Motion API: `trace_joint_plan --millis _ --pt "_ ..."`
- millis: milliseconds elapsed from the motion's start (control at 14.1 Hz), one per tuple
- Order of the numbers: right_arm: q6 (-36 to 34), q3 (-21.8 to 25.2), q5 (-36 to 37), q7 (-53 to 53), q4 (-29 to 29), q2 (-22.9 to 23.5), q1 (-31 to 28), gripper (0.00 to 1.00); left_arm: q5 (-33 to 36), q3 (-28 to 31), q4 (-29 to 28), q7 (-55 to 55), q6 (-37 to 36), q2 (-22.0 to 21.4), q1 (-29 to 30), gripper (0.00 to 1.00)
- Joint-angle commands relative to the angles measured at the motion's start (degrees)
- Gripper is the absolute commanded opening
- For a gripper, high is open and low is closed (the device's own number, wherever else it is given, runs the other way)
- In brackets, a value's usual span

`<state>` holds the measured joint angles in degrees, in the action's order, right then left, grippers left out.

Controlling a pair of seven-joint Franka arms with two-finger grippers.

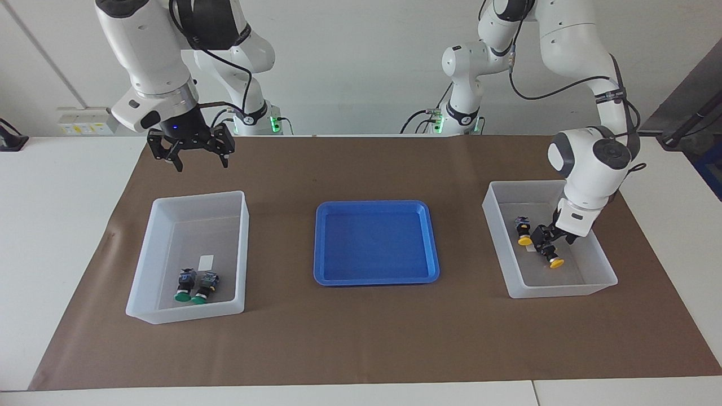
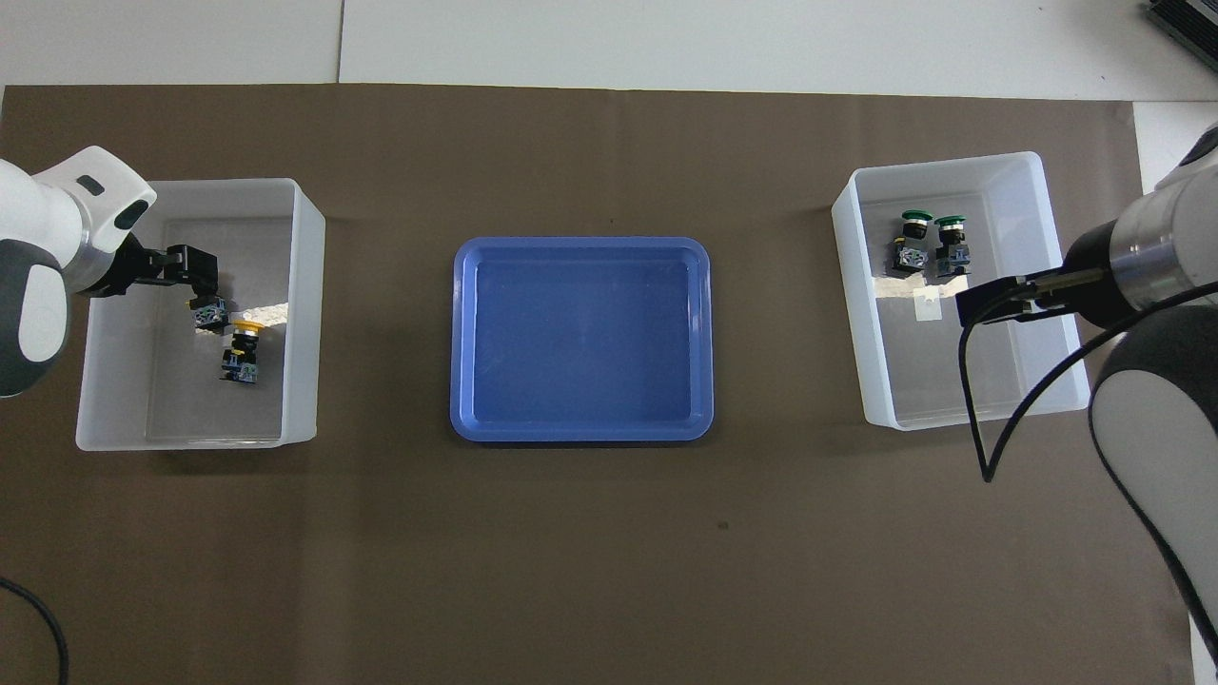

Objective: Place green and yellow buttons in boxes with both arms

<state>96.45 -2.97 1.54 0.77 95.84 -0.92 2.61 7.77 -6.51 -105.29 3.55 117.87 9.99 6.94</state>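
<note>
no readable text, brand, number or sign anywhere. small white label (image 1: 206, 261) on the floor of the box (image 1: 148, 252) at the right arm's end, blank as far as can be seen. faint dark lettering on a band of the left arm (image 1: 607, 96), too small to read. wall plate (image 1: 84, 122) near the right arm's end, markings unreadable.
</note>
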Motion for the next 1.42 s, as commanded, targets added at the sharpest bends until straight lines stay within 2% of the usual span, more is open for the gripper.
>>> trace_joint_plan --millis 0,213,356,569,783,996,1139,1210,1352 --pt "-1.27 -0.63 0.75 -0.59 -0.74 -0.13 -0.68 1.00 0.41 -1.74 0.43 -1.35 -7.02 -3.47 -0.44 1.00" --pt "-1.62 -0.63 -0.13 -2.26 -0.74 -0.13 -0.94 1.00 -4.77 -1.84 0.52 -2.49 -11.68 -8.30 -0.35 1.00" --pt "-1.53 -0.72 -0.22 -2.35 -0.66 -0.13 -1.03 1.00 -5.48 -1.93 1.92 -2.58 -16.06 -10.94 -0.35 1.00" --pt "-1.18 -0.72 -0.40 -2.44 -0.39 -0.13 -1.29 1.00 -7.24 -1.84 7.10 -2.50 -23.54 -11.74 -0.35 1.00" --pt "-0.92 -0.72 -0.48 -3.50 -0.39 -0.13 -1.29 1.00 -8.21 -1.75 9.31 -2.32 -27.59 -13.15 -0.35 1.00" --pt "-0.83 -0.63 -1.89 -3.41 -0.31 -0.22 -1.47 1.00 -8.38 -1.66 10.98 -2.32 -28.56 -13.15 -0.44 1.00" --pt "-0.74 -0.63 -1.98 -3.32 -0.13 -0.22 -1.47 1.00 -8.47 3.40 11.51 -2.06 -29.54 -13.24 -6.91 1.00" --pt "-0.74 -0.63 -1.89 -3.32 -0.13 -0.22 -1.47 1.00 -9.00 4.91 11.51 -1.97 -29.54 -13.24 -7.81 1.00" --pt "-0.74 -0.63 -1.98 -3.32 -0.13 -0.22 -1.47 1.00 -9.62 3.79 11.51 -1.88 -29.45 -13.33 -7.12 1.00"
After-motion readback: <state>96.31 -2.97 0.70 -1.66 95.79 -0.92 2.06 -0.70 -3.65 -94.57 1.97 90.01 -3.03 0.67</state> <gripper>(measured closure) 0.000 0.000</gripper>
